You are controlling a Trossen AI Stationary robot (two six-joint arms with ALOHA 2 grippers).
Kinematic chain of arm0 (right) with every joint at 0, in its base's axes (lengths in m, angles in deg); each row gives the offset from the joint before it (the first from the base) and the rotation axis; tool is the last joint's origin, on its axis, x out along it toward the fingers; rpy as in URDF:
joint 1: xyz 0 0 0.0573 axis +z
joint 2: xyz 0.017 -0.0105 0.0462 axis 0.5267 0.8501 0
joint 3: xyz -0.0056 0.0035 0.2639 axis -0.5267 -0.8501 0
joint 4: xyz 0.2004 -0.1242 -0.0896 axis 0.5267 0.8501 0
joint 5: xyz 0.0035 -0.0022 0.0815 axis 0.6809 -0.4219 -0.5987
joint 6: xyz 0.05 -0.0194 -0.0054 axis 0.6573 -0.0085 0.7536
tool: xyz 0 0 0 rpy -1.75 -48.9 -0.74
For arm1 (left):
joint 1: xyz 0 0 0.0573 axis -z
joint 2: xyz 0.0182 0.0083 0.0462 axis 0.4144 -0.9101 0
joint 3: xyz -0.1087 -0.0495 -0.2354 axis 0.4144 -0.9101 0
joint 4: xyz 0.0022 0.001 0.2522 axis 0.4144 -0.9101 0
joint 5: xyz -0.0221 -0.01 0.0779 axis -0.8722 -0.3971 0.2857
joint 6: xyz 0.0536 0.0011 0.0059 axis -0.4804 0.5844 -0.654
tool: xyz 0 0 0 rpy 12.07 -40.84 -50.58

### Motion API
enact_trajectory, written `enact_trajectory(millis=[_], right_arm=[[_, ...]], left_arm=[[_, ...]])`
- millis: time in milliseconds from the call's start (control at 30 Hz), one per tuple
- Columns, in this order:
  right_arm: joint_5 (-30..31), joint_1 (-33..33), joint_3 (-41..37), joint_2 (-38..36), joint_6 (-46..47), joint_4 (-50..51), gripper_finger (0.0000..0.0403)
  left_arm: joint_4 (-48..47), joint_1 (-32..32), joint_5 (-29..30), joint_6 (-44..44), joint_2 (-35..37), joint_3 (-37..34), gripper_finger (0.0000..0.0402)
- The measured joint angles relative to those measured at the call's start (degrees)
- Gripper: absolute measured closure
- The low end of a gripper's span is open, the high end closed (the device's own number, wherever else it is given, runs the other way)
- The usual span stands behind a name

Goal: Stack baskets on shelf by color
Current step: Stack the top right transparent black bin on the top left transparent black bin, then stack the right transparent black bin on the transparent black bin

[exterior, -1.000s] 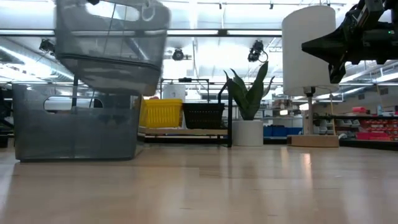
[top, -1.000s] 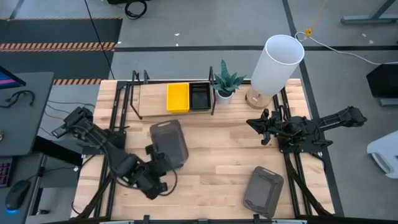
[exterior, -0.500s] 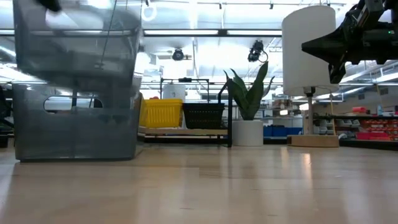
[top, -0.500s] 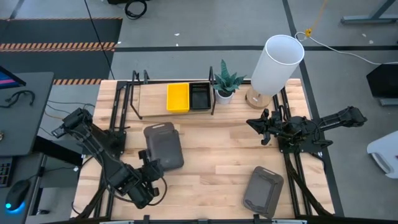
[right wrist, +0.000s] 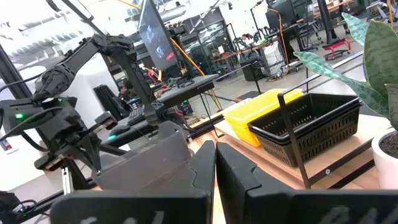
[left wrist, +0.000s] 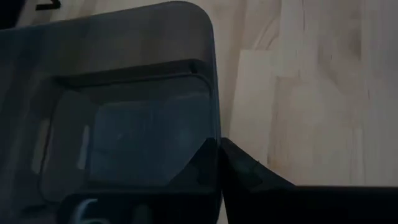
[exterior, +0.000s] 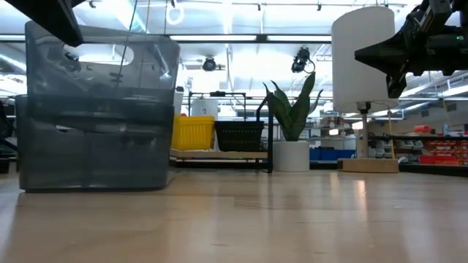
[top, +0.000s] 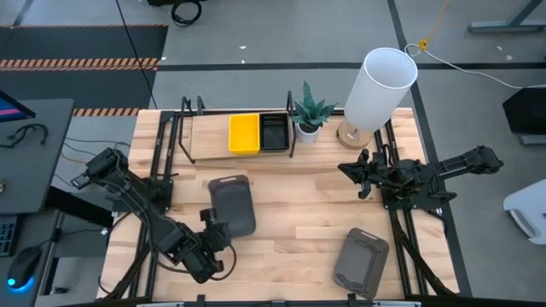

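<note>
Left hand (top: 213, 232) pinching grey basket (top: 232, 205), now lowered from mid-air into another on the tabletop (top: 290, 196); shelf (top: 209, 136) next probably.

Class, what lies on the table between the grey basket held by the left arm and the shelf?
Nothing: the high view shows bare tabletop between the grey basket and the shelf.

We see two dark grey translucent plastic baskets with rounded corners (top: 232, 205) nested one in the other on the tabletop, in front of the shelf; in the low view the upper one stands out above the lower. A third dark grey rounded basket (top: 361, 261) lies alone, well apart, near the table's front edge. On the low light-wood shelf in its black metal frame (top: 207, 135) sit the bright yellow basket (top: 244, 133) and, touching it, the black perforated basket (top: 274, 132).
</note>
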Motion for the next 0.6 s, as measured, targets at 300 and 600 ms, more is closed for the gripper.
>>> enact_trajectory(millis=[300,600], right_arm=[[-0.01,0.00,-0.01,0.01,0.02,0.00,0.0384],[0.00,0.00,0.01,0.00,0.01,0.00,0.0384]], left_arm=[[-0.50,-1.52,0.72,-2.01,0.02,0.57,0.0251],[16.35,-9.47,-5.75,-11.94,-1.14,3.15,0.0181]])
